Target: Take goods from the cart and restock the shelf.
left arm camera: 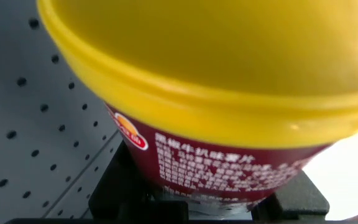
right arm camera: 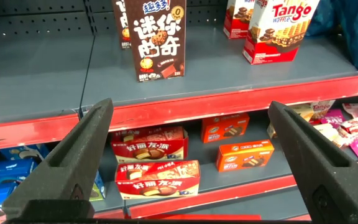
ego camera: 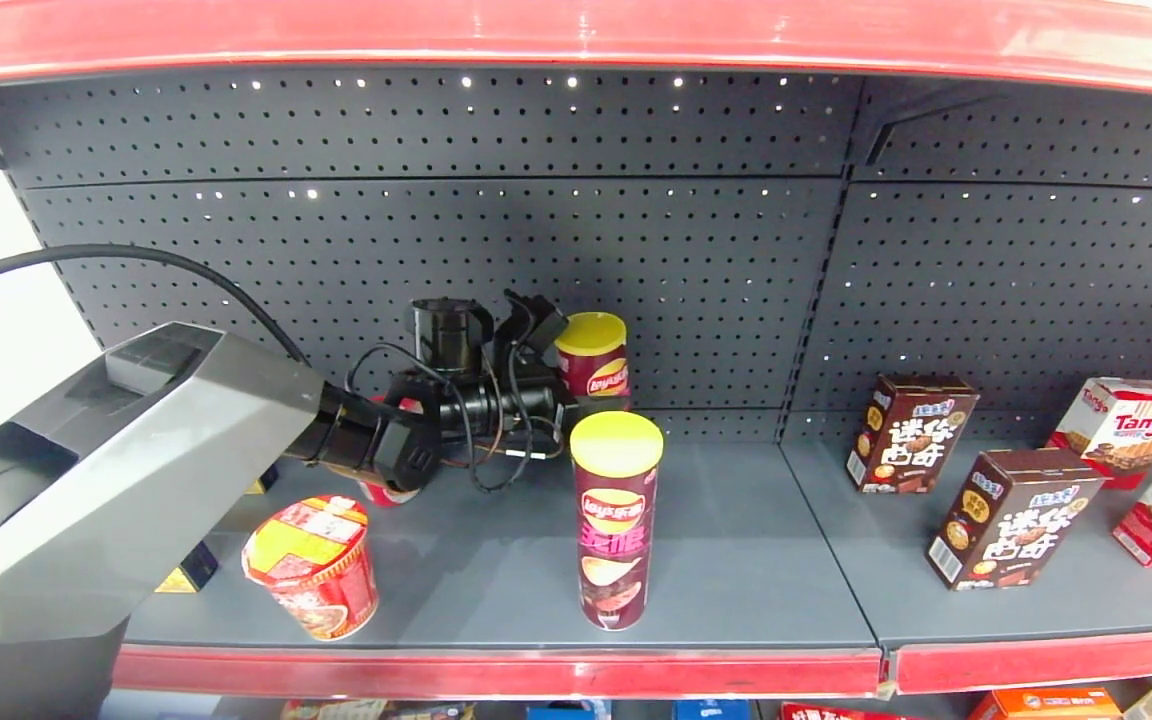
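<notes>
L arm (ego camera: 136, 440) over shelf (ego camera: 736, 560), L tool (ego camera: 571, 395) pinching chip can (ego camera: 592, 362), R tool (right arm camera: 190, 111) spread

My head looks down onto the shelf (ego camera: 736, 560); left wrist hugs the chip can (left arm camera: 229, 168); right wrist, lower, shares the brown box (right arm camera: 151, 37)

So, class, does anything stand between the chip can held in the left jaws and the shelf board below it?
Nothing visible does. The held chip can is near the back panel; a second chip can stands in front, hiding its base and whatever lies under it.
</notes>
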Robot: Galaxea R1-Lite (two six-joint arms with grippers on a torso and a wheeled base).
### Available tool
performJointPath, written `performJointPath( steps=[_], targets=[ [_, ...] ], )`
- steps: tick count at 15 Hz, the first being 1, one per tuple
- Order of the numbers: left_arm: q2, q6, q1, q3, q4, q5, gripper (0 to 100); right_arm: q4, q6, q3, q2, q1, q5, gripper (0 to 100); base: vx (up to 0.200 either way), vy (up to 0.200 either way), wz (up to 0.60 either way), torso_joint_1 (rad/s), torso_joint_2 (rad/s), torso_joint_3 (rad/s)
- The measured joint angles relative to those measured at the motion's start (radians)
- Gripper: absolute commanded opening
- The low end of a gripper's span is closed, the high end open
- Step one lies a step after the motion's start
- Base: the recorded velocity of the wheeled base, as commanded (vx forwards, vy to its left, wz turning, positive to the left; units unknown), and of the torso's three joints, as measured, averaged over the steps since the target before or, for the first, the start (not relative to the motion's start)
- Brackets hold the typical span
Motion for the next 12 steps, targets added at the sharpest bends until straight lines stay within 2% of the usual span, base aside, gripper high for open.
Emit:
performJointPath(
  steps=[6, 7, 12],
  targets=[
    [0.018, 0.001, 0.002, 0.000, 0.000, 0.000, 0, 0.000, 0.000, 0.000, 0.000, -0.001, 0.000, 100, 0.000, 0.000, 0.00, 0.000, 0.00, 0.000],
    [0.019, 0.003, 0.002, 0.000, 0.000, 0.000, 100, 0.000, 0.000, 0.000, 0.000, -0.001, 0.000, 100, 0.000, 0.000, 0.00, 0.000, 0.00, 0.000],
    [0.018, 0.005, 0.003, 0.004, -0.008, 0.006, 100, 0.000, 0.000, 0.000, 0.000, -0.001, 0.000, 100, 0.000, 0.000, 0.00, 0.000, 0.00, 0.000]
  ],
)
